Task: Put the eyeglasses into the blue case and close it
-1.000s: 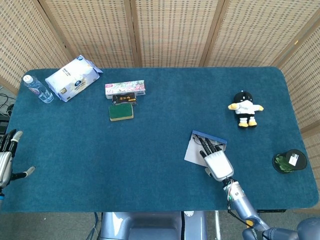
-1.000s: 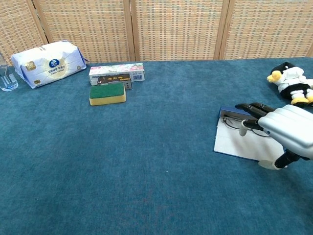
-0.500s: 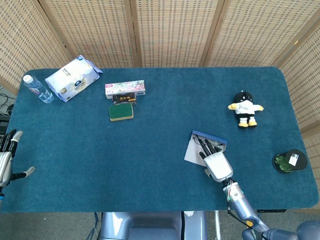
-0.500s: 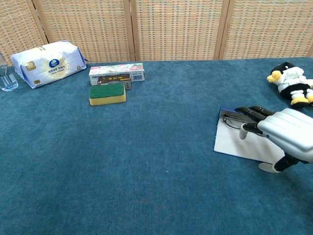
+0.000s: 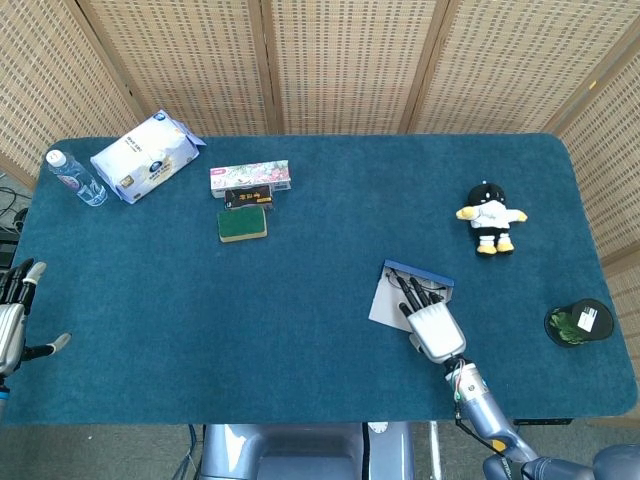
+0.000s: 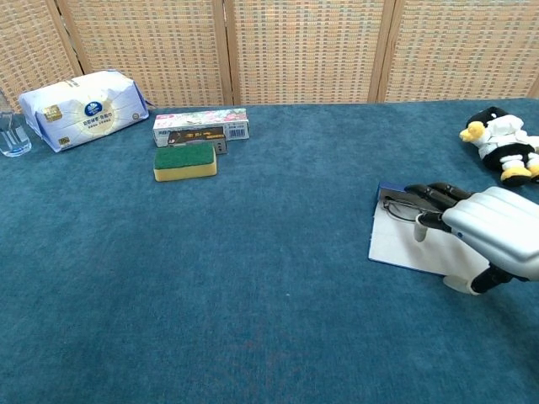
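The blue case [image 5: 386, 303] [image 6: 402, 247] lies open near the table's front right, its pale inside facing up and its blue rim at the far side. The eyeglasses [image 6: 399, 208] lie in it by that rim, thin dark frames partly covered by dark fingers [image 6: 434, 193]. My right hand [image 5: 434, 330] [image 6: 495, 231] rests over the case with fingers stretched out on the glasses and the thumb down at the near side; no grip shows. My left hand [image 5: 12, 322] hangs at the far left edge, fingers apart, holding nothing.
At the back left are a tissue pack [image 5: 146, 155] [image 6: 82, 105], a water bottle [image 5: 74, 178], a long printed box [image 5: 250, 176] [image 6: 200, 124] and a green sponge [image 5: 242, 224] [image 6: 184, 161]. A plush toy [image 5: 489, 219] [image 6: 504, 141] sits at right, a black round object [image 5: 578, 322] near the right edge.
My right hand has stayed in place, its fingers still over the glasses. The case and my left hand have not moved.
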